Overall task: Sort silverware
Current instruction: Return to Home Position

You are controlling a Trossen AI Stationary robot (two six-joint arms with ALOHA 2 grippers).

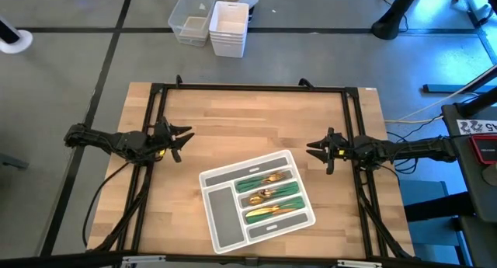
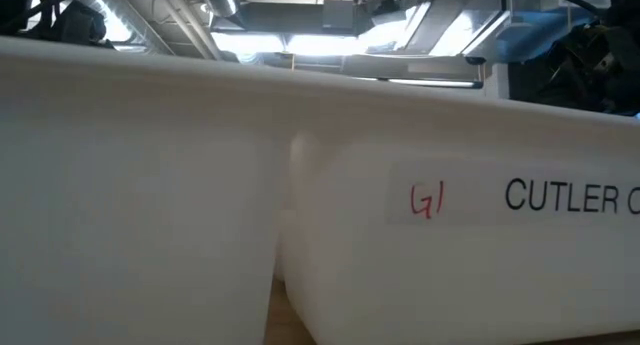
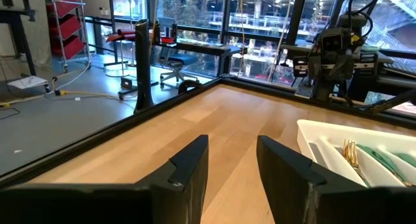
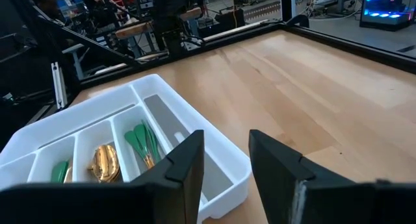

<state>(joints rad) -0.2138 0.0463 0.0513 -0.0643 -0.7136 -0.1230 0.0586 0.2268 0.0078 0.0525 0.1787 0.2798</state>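
The silverware, gold heads with green handles, lies inside three compartments of the white tray on the table's near middle. It also shows in the left wrist view and the right wrist view. My left gripper hovers open over the table's left side, pointing right, well clear of the tray. My right gripper hovers open at the table's right side, pointing left, just beyond the tray's far right corner. Both hold nothing. The low view is filled by the tray's white wall.
The tray's long side compartment and one far slot hold no silverware. Bare wooden table spreads over the far half. A black frame rims the table. White plastic bins stand on the floor beyond the far edge.
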